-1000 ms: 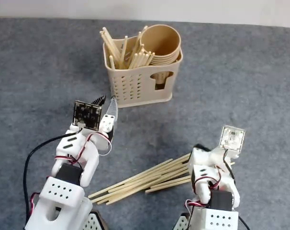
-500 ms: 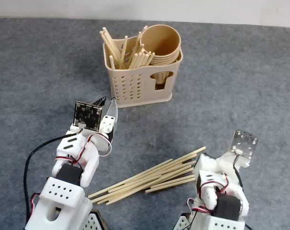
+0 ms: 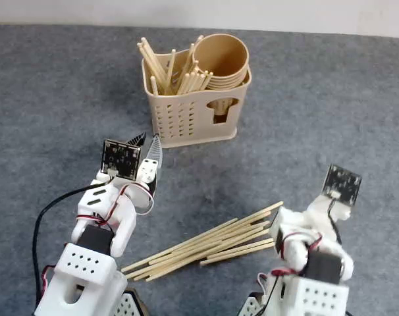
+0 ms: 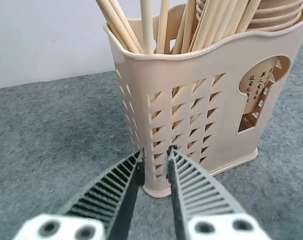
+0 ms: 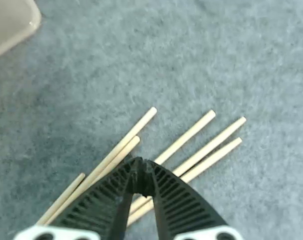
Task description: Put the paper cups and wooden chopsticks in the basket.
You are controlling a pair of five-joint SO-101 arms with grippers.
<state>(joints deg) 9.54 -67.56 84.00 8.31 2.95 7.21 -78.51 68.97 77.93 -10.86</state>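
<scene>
The beige slotted basket (image 3: 193, 115) stands at the back of the table, holding stacked paper cups (image 3: 220, 59) on its right side and several wooden chopsticks (image 3: 170, 69) on its left. A loose bundle of chopsticks (image 3: 206, 247) lies on the grey mat between the arms. My left gripper (image 4: 155, 152) hovers just in front of the basket (image 4: 201, 115), slightly open and holding nothing. My right gripper (image 5: 140, 165) is shut, with nothing in it, above the right ends of the loose chopsticks (image 5: 191, 137).
A grey felt mat (image 3: 331, 99) covers the table, with bare room on both sides of the basket. A corner of the basket (image 5: 11, 20) shows in the right wrist view. The right arm (image 3: 311, 260) stands at the front right.
The right arm has pulled back toward the right, uncovering the right ends of the loose chopsticks. The left arm and the basket have not moved.
</scene>
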